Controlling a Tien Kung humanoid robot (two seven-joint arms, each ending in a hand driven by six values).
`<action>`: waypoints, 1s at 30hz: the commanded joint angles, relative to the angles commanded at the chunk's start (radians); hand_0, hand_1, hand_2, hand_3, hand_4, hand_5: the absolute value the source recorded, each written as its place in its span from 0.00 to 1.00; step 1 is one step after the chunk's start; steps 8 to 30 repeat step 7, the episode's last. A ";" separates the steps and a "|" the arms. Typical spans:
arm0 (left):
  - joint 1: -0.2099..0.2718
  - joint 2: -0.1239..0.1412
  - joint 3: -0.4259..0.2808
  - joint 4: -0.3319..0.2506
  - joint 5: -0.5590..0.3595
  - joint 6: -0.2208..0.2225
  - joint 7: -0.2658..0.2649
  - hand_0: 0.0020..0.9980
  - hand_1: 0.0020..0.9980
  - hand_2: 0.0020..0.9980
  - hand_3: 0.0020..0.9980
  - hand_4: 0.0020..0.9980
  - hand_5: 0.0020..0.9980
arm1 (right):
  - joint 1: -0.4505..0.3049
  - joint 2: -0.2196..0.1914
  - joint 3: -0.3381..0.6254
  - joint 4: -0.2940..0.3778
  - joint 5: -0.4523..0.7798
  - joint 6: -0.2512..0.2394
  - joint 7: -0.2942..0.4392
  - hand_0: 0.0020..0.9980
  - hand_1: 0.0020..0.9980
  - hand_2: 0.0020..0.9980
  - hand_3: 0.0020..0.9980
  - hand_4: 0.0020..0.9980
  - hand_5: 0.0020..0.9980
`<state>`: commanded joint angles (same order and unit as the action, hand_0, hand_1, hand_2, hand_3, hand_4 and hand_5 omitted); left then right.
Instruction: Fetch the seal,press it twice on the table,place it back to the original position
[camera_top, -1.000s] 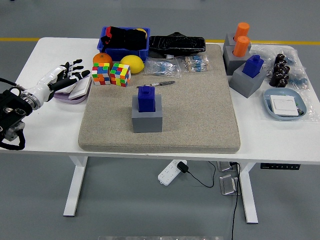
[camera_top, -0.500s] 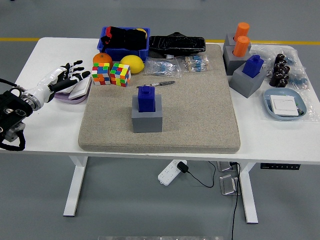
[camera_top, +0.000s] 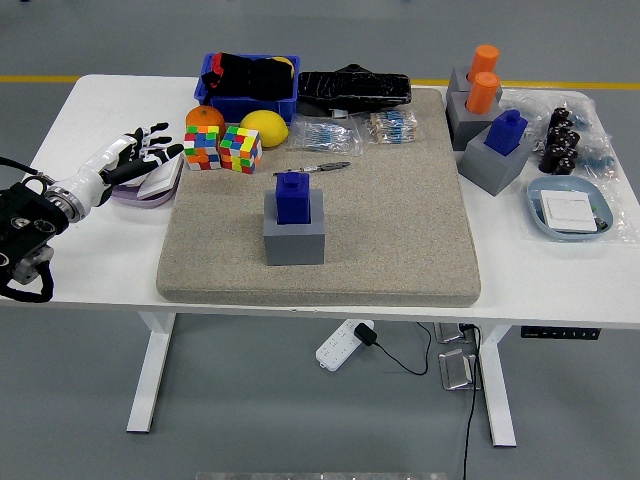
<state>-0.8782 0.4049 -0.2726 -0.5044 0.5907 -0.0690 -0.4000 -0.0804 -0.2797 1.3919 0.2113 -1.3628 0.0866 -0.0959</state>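
Inventory, counted. One white table (camera_top: 90, 260) carries one beige mat (camera_top: 400, 220) across its centre. Four grey holder blocks are present: one at centre frame (camera_top: 293, 240) and three at upper right. Two blue seals are present: one in the centre block and one in the nearest right block (camera_top: 508, 130). Two orange cylinders (camera_top: 484, 80) stand in the two farther right blocks. Two colour cubes (camera_top: 222, 147) sit side by side at upper left, with one orange (camera_top: 204, 117) and one lemon (camera_top: 264, 127) just behind them. One pen (camera_top: 315, 168) lies on the mat behind the centre block. One blue bin (camera_top: 247, 88) and one black bag (camera_top: 353, 88) sit at the top edge. One pale blue tray (camera_top: 568, 208) sits at right.

Task item. The seal (camera_top: 293, 196) is a solid blue block with a small raised knob on top. It stands upright, seated in the centre grey block, slightly left of frame centre.

Hand state. The left hand (camera_top: 128, 156) is at the left of frame, above a lilac pad (camera_top: 150, 185). Its fingers (camera_top: 157, 130) are spread and extended toward the cubes, and hold nothing.

Change from the earlier frame. The left hand has barely moved. The seal and all other items are unmoved.
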 joint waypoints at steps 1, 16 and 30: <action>0.000 0.000 0.000 0.000 0.000 0.000 0.000 0.96 0.90 0.94 0.99 0.89 0.69 | -0.001 0.000 -0.002 0.000 0.001 0.000 0.000 0.77 0.68 0.67 0.62 0.78 0.50; -0.002 0.001 0.001 -0.001 0.001 0.000 0.000 0.96 0.90 0.94 0.99 0.88 0.69 | -0.003 -0.001 -0.001 -0.001 0.003 -0.001 0.000 0.77 0.68 0.67 0.62 0.78 0.50; -0.002 0.001 0.001 -0.001 0.001 0.000 0.000 0.96 0.90 0.94 0.99 0.88 0.69 | -0.003 -0.001 -0.001 -0.001 0.003 -0.001 0.000 0.77 0.68 0.67 0.62 0.78 0.50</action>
